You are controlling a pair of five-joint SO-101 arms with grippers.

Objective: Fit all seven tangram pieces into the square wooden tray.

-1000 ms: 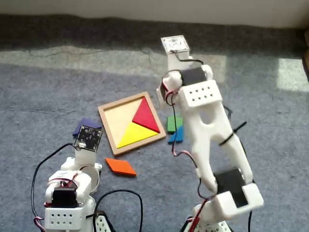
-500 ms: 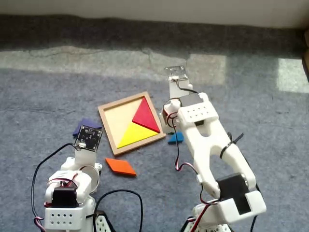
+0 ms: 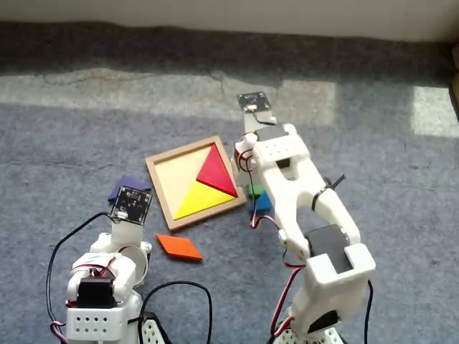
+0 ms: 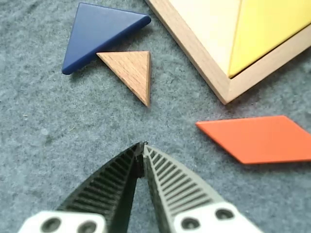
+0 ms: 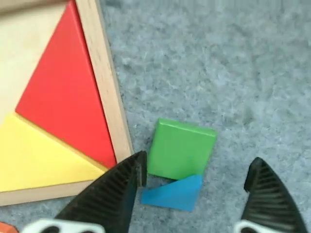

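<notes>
The square wooden tray holds a red triangle and a yellow triangle. My right gripper is open and hangs over the green square and the light blue triangle, just outside the tray's rim. My left gripper is shut and empty above the carpet. Ahead of it lie a dark blue triangle, a bare wooden triangle and an orange parallelogram. The right arm partly hides the green square from above.
Everything lies on grey-blue carpet. The orange parallelogram sits in front of the tray, and the dark blue triangle is at its left, beside the left arm. Open carpet stretches to the far left and far right.
The right arm has pulled back toward its base and lowered over the green square and light blue triangle. The left arm and all pieces have stayed put.
</notes>
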